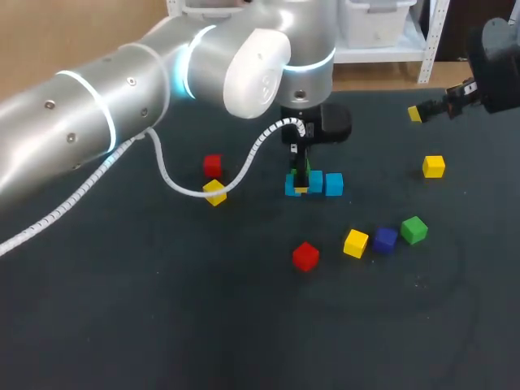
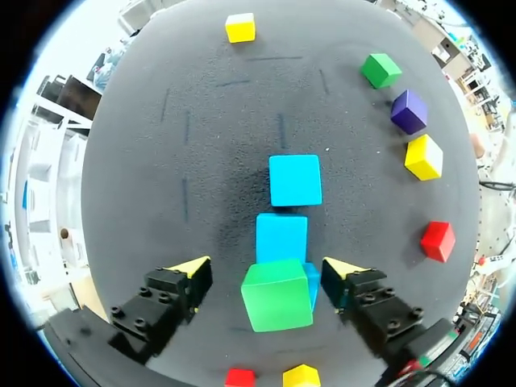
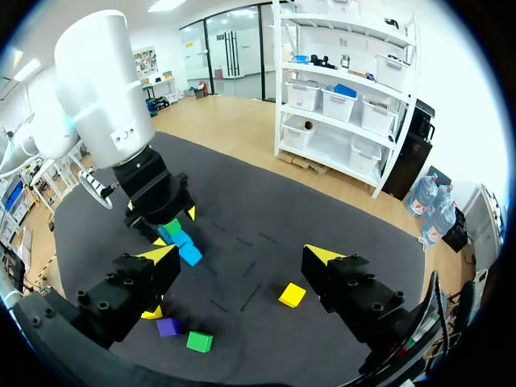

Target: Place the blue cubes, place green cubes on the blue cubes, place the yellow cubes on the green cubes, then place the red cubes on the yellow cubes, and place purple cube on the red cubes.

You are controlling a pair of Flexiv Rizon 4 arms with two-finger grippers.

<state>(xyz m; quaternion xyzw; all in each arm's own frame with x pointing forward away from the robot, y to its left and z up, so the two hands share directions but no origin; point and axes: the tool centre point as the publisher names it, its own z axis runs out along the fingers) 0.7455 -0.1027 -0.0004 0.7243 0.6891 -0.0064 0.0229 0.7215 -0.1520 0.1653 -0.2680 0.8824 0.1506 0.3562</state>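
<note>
3-cube row (image 2: pixel 282 238) at middle of counter (image 1: pixel 162 325); fourth cube (image 2: pixel 276 294) sits on its end cube, between left end effector (image 2: pixel 268 270) fingers, touching neither.

table (image 1: pixel 122 325): plain charcoal black, with a few fainter dark streaks
blue cubes (image 2: pixel 294 180): all three the same bright sky blue, unpatterned
stacked green cube (image 2: pixel 276 294): vivid grass green, plain faces
loose green cube (image 1: pixel 413 230): the same green
purple cube (image 1: pixel 385 239): deep violet, leaning to blue
near yellow cube (image 1: pixel 355 243): lemon yellow
far yellow cube (image 1: pixel 434 166): lemon yellow
yellow cube under the cable (image 1: pixel 215 197): lemon yellow
front red cube (image 1: pixel 305 256): saturated red
back red cube (image 1: pixel 213 165): the same red
left arm (image 1: pixel 81 122): silver-grey shell, white joint cap, glowing pale cyan rings
cable (image 1: pixel 258 142): white, spiral-ribbed
left gripper (image 2: pixel 268 270): black, yellow tips
right gripper (image 3: pixel 242 253): black, yellow tips
</note>
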